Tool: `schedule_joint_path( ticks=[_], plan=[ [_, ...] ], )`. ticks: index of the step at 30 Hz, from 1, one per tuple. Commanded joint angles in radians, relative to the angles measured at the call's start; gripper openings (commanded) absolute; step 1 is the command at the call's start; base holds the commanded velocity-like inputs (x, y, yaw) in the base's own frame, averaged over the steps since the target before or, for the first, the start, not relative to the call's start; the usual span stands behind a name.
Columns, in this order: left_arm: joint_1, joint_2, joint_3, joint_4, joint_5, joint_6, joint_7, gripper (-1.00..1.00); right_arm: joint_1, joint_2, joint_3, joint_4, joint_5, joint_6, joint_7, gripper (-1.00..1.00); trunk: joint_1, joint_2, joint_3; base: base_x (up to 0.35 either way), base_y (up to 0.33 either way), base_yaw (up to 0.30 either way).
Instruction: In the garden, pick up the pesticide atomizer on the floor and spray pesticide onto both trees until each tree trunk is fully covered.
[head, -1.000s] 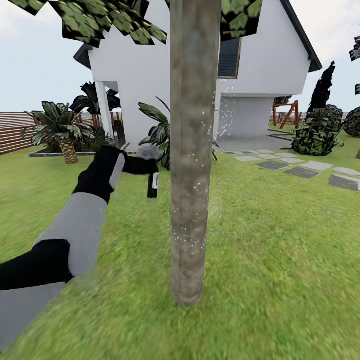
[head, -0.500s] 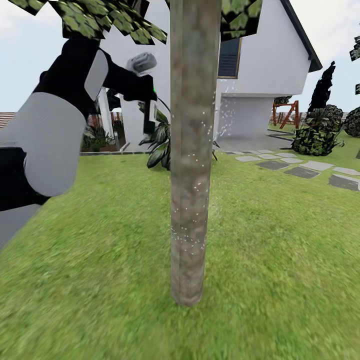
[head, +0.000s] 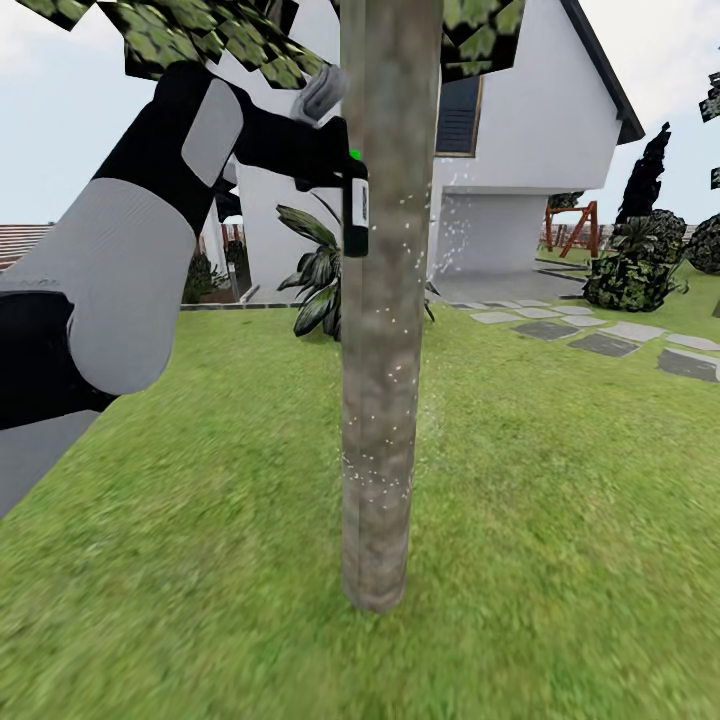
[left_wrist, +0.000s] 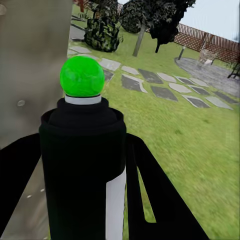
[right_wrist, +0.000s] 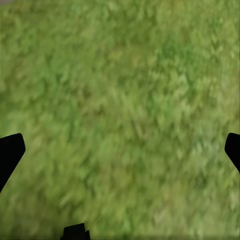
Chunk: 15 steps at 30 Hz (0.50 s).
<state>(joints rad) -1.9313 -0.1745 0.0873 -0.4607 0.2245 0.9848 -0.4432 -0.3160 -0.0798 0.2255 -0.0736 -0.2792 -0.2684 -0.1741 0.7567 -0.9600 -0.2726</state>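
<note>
**Atomizer held high against the trunk**

Green lawn (head: 560, 520) fills the head view, with a white house (head: 520, 130) behind, stepping stones (head: 600, 340) on the right and a slat fence (head: 25, 245) far left. One grey-brown trunk (head: 385, 400) stands upright in the middle, speckled with small white droplets along its lower and middle stretch, leaves (head: 200, 40) overhead. The left arm (head: 130, 260) reaches up from the left side. Its gripper (head: 325, 150) is clamped on the atomizer (head: 355, 205), which hangs upright with its long axis vertical, black body and white label below, a green knob at the top. The bottle overlaps the trunk's left edge, just beside or touching it; which one I cannot tell.

Grass and paving stones (left_wrist: 165, 85) stretch away in the left wrist view, with dark shrubs (left_wrist: 102, 30) and a fence (left_wrist: 205, 40) beyond. The atomizer (left_wrist: 82, 170) sits close up between the two black fingers (left_wrist: 150, 200), which press its sides. Its green knob (left_wrist: 81, 76) faces the camera and the white label strip runs down its body. The trunk (left_wrist: 32, 65) rises as a blurred grey wall right beside it.

Blurred grass (right_wrist: 120, 110) lies under the right gripper (right_wrist: 120, 150) in the right wrist view. Its black fingertips (right_wrist: 10, 150) sit at opposite edges, spread wide apart, holding nothing.
</note>
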Motion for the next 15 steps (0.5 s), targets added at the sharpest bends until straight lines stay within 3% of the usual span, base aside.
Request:
schedule_joint_path(
  ticks=[1,7,13,15],
  plan=[
    [0.000,0.000,0.000,0.000,0.001,0.000,0.000,-1.00,0.000,0.000,0.000,0.000,0.000,0.000,0.000,1.00,0.000,0.000,0.000,0.000,0.000,0.000],
    [0.000,0.000,0.000,0.006,-0.003,-0.002,0.005,-1.00,0.000,0.000,0.000,0.000,0.000,0.000,0.000,1.00,0.000,0.000,0.000,0.000,0.000,0.000],
    [0.000,0.080,0.000,0.008,-0.009,-0.004,0.008,-1.00,0.000,0.000,0.000,0.000,0.000,0.000,0.001,1.00,0.000,0.000,0.000,0.000,0.000,0.000],
    [0.000,0.108,0.000,0.006,-0.025,-0.004,0.014,-1.00,0.000,0.000,0.001,0.001,0.001,0.000,0.001,1.00,0.000,0.000,0.000,0.000,0.000,0.000]
  ],
)
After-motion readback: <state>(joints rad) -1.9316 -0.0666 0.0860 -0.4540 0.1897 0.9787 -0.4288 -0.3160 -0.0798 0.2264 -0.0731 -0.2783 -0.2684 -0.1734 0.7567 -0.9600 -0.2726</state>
